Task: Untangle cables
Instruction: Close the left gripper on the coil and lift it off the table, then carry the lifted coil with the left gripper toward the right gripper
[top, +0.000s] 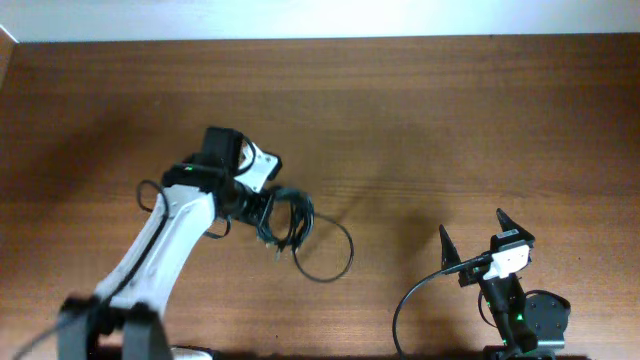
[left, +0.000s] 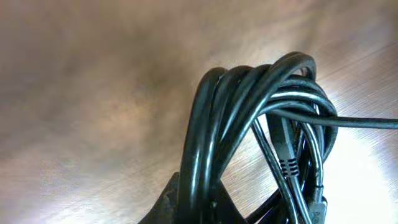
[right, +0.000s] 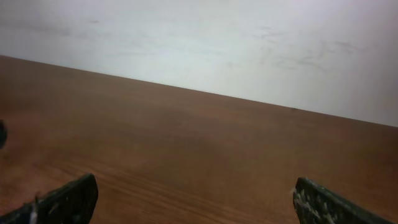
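Right hand (top: 470, 222): raised, close to its base. Black pointed fingers (right: 62, 202) are spread wide with only bare wood between them. A thick arm cable (top: 405, 300) curves off beside it, black, round and rubbery.

Left hand (top: 262, 205): white and black shell, jaws clamped on the cables (top: 290, 220), left of centre above the surface. It pinches the bundle at the bundle's left side. The bundle is lifted off the wood.

Cables up close (left: 211, 143): thin, round-section, smooth glossy black jacket with a highlight along each strand. Several turns lie side by side in one tight arch, then cross and tangle on the right. A plug (left: 287, 163) with a ribbed strain relief sits inside the tangle. One strand (left: 367, 122) runs straight out to the right.

Overhead, a bigger loop (top: 335, 255) spills out right of the bundle, a thin oval held above the wood.

Surface (top: 420, 110): brown wood grain, satin finish, fine straight lines, soft glare.

Wall (right: 217, 43): past the far edge, white, matte, faint scuffs.
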